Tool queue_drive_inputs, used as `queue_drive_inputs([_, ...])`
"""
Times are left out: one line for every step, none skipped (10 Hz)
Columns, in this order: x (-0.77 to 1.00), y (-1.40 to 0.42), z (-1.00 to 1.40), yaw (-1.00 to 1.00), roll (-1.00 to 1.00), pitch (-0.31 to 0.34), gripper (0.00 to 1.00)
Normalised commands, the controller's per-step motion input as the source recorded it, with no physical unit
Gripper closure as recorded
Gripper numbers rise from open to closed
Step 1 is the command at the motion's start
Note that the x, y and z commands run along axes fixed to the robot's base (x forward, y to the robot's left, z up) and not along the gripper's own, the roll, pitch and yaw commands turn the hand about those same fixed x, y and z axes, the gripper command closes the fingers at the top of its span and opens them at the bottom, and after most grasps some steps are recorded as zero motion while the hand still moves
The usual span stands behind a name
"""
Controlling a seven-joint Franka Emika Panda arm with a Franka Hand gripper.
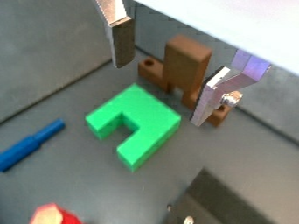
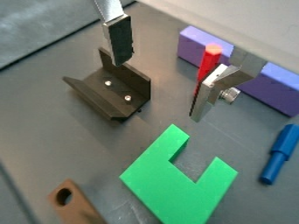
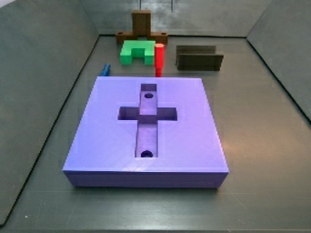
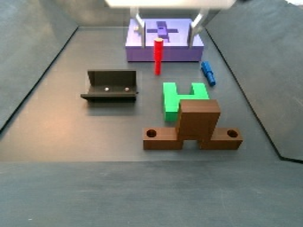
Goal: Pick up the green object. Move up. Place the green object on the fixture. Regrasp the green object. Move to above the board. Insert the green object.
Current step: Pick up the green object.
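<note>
1. Wrist views first: in a wrist view the gripper (image 1: 163, 74) hangs above the grey floor with its two silver fingers (image 1: 118, 39) spread wide and nothing between them. The green object (image 1: 133, 123) lies flat on the floor below the gap, its notch open toward the red piece at the frame's edge. A brown wooden stand (image 1: 177, 70) sits just beyond the green object, a blue peg (image 1: 30, 145) lies off to one side, and a red piece (image 1: 55, 215) shows at the corner.

2. Wrist view again, from the opposite angle: the gripper (image 2: 162, 74) is likewise open and empty. The green object (image 2: 176, 176) lies on the floor, apart from both fingers (image 2: 117, 37). The fixture (image 2: 110, 90) stands under one finger, not touching it. A thin red peg (image 2: 207, 63) stands upright in front of the board (image 2: 239, 71), and the blue peg (image 2: 278, 151) lies near the green object.

3. Side view from the board's end: the board (image 3: 148, 123) fills the foreground, cross recess up. Behind it stand the green object (image 3: 138, 51), the red peg (image 3: 159, 56) just beside it, and the fixture (image 3: 199, 58). The gripper is out of view.

4. Side view from the far end: the gripper (image 4: 167, 33) hangs over the floor in front of the board, open. The green object (image 4: 182, 95) lies between the brown wooden stand (image 4: 196, 124) and the red peg (image 4: 159, 55), with the fixture (image 4: 112, 86) well apart.
</note>
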Motion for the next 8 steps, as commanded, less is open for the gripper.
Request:
queue_drive_inputs([0.0, -0.05, -1.0, 0.09, 0.0, -0.007, 0.0])
queue_drive_inputs([0.0, -0.16, -1.0, 0.14, 0.0, 0.0, 0.0])
queue_drive_inputs([-0.01, -0.13, -1.0, 0.18, 0.0, -0.016, 0.0])
queue_drive_inputs([-0.19, -0.12, -1.0, 0.09, 0.0, -0.047, 0.0])
queue_drive_inputs([-0.25, -0.09, -0.94, 0.0, -0.09, -0.026, 0.0])
queue_drive_inputs([-0.15, 0.0, -0.77, -0.13, -0.18, -0.084, 0.0])
queue_drive_inputs([-0.04, 0.02, -0.7, -0.27, -0.21, -0.024, 0.0])
queue_drive_inputs([-0.1, 0.09, -0.65, -0.27, -0.24, -0.064, 0.0])
